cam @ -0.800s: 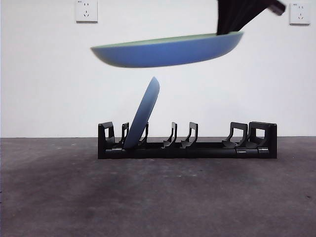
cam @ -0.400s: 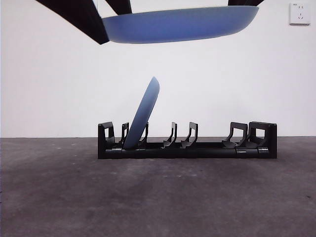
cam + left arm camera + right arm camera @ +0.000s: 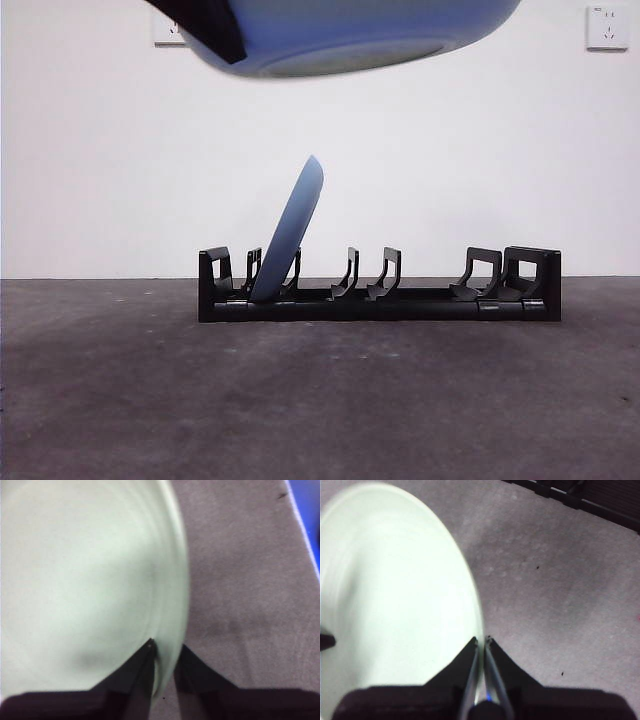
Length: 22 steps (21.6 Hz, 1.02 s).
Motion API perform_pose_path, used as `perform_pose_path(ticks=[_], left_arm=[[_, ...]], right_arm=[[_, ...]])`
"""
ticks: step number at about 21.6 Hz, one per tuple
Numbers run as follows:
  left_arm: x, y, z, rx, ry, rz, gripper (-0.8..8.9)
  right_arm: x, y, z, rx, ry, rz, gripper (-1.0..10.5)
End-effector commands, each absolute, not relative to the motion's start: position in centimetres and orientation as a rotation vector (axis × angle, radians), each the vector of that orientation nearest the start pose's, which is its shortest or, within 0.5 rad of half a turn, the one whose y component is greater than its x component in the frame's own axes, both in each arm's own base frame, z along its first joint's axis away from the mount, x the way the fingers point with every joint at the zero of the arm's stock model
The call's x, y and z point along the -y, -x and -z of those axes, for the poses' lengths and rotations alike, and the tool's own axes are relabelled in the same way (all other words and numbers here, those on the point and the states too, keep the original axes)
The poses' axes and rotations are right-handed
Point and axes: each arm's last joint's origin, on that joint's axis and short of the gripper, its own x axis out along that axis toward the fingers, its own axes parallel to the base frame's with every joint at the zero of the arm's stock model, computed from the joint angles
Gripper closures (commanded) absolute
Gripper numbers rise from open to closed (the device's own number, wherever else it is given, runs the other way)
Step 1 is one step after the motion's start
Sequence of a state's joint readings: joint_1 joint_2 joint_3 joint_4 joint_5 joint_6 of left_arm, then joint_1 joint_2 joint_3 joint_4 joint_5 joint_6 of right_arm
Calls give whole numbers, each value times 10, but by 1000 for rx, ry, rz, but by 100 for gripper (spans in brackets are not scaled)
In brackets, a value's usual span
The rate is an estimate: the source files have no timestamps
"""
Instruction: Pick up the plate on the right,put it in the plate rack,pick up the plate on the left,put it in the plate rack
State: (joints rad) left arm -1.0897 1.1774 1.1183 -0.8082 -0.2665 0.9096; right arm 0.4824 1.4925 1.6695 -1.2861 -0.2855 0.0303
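Plate rack (image 3: 379, 285) is your landmark: it sits low and long on the dark surface (image 3: 320, 400), against a white wall (image 3: 450, 180) with sockets. One blue plate (image 3: 290, 232) already stands in the rack's second slot from its left end, leaning toward the rack's right. High above the rack you see the second plate (image 3: 360, 35), blue beneath and pale green inside, held roughly flat in the air. Your left gripper (image 3: 165, 652) has its fingers clamped across that plate's rim, and your right gripper (image 3: 481, 641) pinches the rim at another spot, its fingers nearly together on it.
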Motion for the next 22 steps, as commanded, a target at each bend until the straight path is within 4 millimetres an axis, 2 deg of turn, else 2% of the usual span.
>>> perform_pose_path(ticks=[1,9,12,16,17,22], left_arm=[[200,-112,-318,-327,-1369,1088,822],[202,-106,-317,-331,-1343,1127,822],[203,-105,-317,-324,-1335,1144,822],[204,-104,-317,-333,-1283,1186,822],[204,-104,-317,-332,-1277,1195,822],[207,-104,-319,-320,-1210,1217,822]], right_arm=[[-134,-234,-385,-1130,78,-708,959],[-130,-236,-385,-1128,71,-683,959],[-129,-236,-386,-1127,73,-682,925],[-127,-233,-392,-1083,91,-655,650],[-126,-232,-394,-1067,95,-647,612],[-117,-219,-419,-938,110,-610,593]])
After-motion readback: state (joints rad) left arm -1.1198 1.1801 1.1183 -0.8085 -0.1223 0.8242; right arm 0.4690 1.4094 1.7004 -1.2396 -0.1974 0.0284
